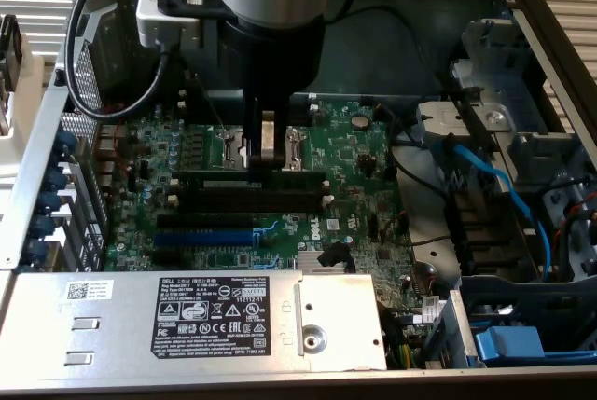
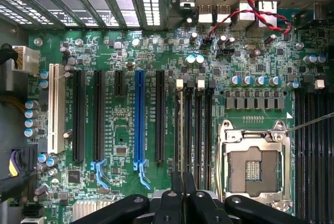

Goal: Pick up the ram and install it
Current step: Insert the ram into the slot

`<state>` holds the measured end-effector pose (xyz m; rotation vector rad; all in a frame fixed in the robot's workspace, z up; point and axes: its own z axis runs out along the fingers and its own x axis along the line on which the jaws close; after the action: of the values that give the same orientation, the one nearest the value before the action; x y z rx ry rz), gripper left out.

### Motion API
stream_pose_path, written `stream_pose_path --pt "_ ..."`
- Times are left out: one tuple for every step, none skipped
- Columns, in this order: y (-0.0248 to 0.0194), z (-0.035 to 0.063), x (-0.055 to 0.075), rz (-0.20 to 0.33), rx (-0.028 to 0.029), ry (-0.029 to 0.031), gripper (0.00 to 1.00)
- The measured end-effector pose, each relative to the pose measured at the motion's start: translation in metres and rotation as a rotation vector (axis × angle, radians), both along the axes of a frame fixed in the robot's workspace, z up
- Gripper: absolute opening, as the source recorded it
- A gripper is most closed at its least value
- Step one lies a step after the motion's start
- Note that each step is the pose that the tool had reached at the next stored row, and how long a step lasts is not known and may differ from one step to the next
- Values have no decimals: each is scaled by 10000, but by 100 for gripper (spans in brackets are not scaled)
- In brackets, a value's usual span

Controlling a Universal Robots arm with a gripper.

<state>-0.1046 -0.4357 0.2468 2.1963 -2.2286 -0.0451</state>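
Note:
The ram (image 1: pixel 224 179) is a long, thin, dark green strip lying along the row of black memory slots (image 1: pixel 280 202) on the motherboard. In the wrist view the ram (image 2: pixel 180 130) shows edge-on as a thin pale line over the black slots (image 2: pixel 201 130), at the slot farthest from the CPU socket. My gripper (image 1: pixel 266 162) comes straight down on the ram's middle, and its black fingers (image 2: pixel 182 182) stand close together with the strip's edge between them. I cannot tell whether the ram is seated in a slot or held just above it.
The CPU socket (image 2: pixel 253 166) lies beside the memory slots. A long blue slot (image 2: pixel 139 119) and black expansion slots lie on the other side. A grey power supply (image 1: pixel 187 316) spans the near edge. Blue cables (image 1: pixel 494 186) and drive bays fill the exterior view's right.

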Motion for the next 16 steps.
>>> stream_pose_path --pt "0 -6 0 0 -15 -1 12" --pt "4 -9 -1 -2 -39 1 12" --pt "9 -11 -1 -2 -56 2 12" --pt "13 -13 0 0 -67 2 12" --pt "16 -15 0 0 -78 0 12" --pt "17 -17 0 1 -90 0 12" --pt "18 -23 0 0 -119 1 12" --pt "19 -27 0 0 -133 1 12" --pt "20 -30 0 0 -144 1 12" --pt "25 -32 -1 -1 -154 1 12" --pt "32 -34 -1 -1 -160 0 12" --pt "42 -34 0 0 -169 -1 12" --pt "52 -34 0 0 -182 -3 12" --pt "61 -34 0 0 -203 -8 12" --pt "66 -35 0 0 -234 -13 12" --pt "70 -35 -1 0 -276 -23 12"
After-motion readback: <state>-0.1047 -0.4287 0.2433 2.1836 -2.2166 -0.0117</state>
